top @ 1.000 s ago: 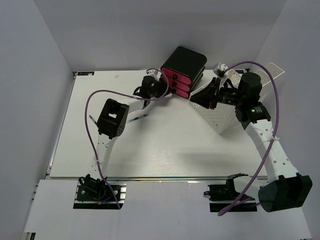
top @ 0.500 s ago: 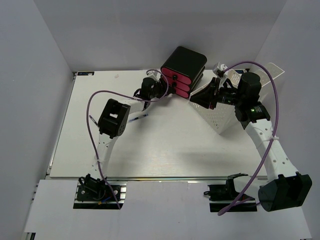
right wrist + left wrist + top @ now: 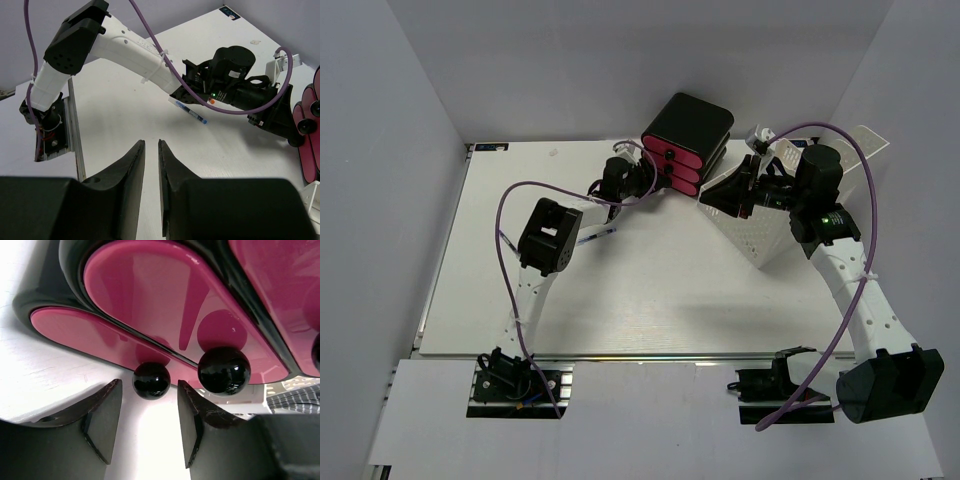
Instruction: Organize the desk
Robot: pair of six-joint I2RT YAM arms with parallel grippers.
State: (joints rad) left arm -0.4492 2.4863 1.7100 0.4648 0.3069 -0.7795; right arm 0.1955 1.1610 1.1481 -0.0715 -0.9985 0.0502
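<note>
The white desk (image 3: 650,295) holds a black-and-pink drawer unit (image 3: 686,136) at the back. My left gripper (image 3: 642,180) is open at its lowest pink drawer (image 3: 85,330). In the left wrist view, that drawer's small black knob (image 3: 151,380) sits just ahead of and between the open fingertips of the left gripper (image 3: 149,386), not touching them. A second, larger knob (image 3: 223,371) is to its right. My right gripper (image 3: 725,192) hovers by the white perforated tray (image 3: 770,228). In the right wrist view this gripper (image 3: 151,143) is nearly shut and empty.
A blue-tipped pen (image 3: 596,236) lies on the desk under the left arm, and it also shows in the right wrist view (image 3: 189,111). A silver rail (image 3: 650,357) runs along the near edge. Grey walls enclose the back and both sides.
The left arm has edged slightly to the right, toward the drawer unit. The right arm has not moved.
</note>
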